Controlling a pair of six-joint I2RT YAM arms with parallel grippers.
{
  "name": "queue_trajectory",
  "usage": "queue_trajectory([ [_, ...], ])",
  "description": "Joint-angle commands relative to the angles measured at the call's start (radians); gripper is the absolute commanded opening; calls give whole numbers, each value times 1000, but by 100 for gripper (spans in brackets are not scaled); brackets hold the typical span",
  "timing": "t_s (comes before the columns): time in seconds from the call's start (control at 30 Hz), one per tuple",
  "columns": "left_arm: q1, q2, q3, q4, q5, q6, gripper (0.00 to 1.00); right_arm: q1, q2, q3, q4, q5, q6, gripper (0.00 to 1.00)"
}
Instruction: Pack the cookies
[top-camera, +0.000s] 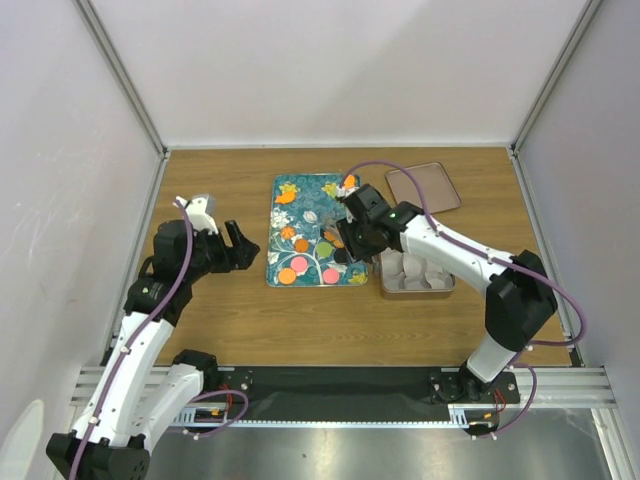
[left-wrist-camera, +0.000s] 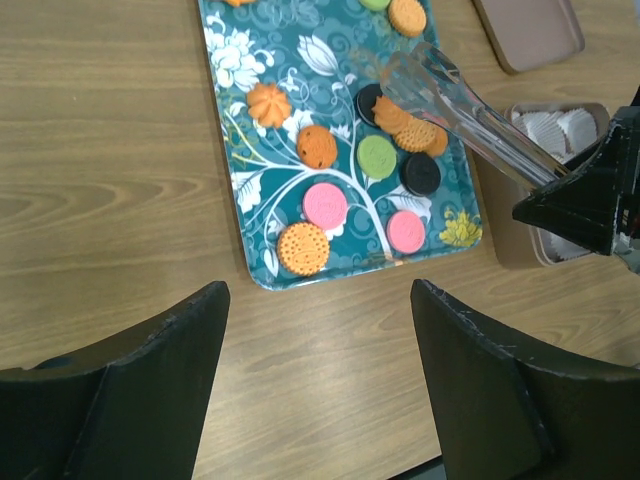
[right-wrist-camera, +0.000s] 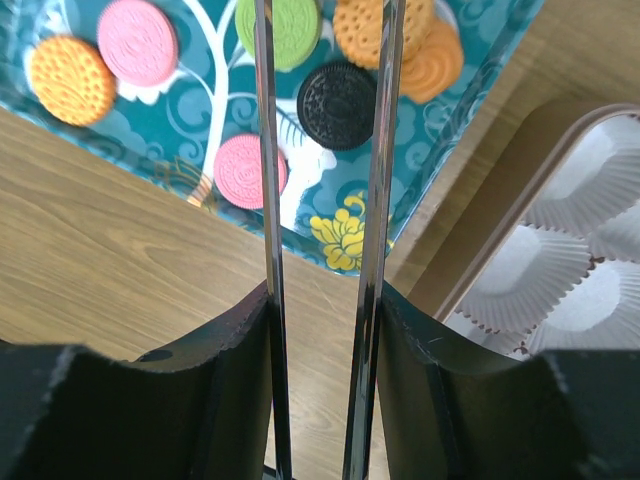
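Several cookies lie on the teal flowered tray (top-camera: 310, 200): pink (left-wrist-camera: 325, 206), orange (left-wrist-camera: 303, 248), green (left-wrist-camera: 377, 156) and black (left-wrist-camera: 420, 173). My right gripper (top-camera: 345, 235) is shut on clear plastic tongs (left-wrist-camera: 450, 105), whose two arms (right-wrist-camera: 265, 150) run forward between my fingers (right-wrist-camera: 322, 295). The tong tips sit at a cluster of orange cookies (left-wrist-camera: 415, 133) near the tray's right side, straddling one (right-wrist-camera: 360, 30); I cannot tell whether they pinch it. My left gripper (left-wrist-camera: 318, 290) is open and empty over bare wood left of the tray (top-camera: 238, 245).
A square metal tin (top-camera: 418, 292) with white paper cups (right-wrist-camera: 560, 270) stands just right of the tray. Its brown lid (top-camera: 423, 187) lies at the back right. White walls enclose the table.
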Motion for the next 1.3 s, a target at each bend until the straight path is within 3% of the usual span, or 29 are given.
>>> queue_trajectory([
  [0.0, 1, -24, -34, 47, 38, 31, 80, 17, 18, 41, -13, 42, -22, 44],
  [1.27, 0, -46, -76, 55, 45, 26, 84, 66, 71, 48, -83, 120, -62, 47],
])
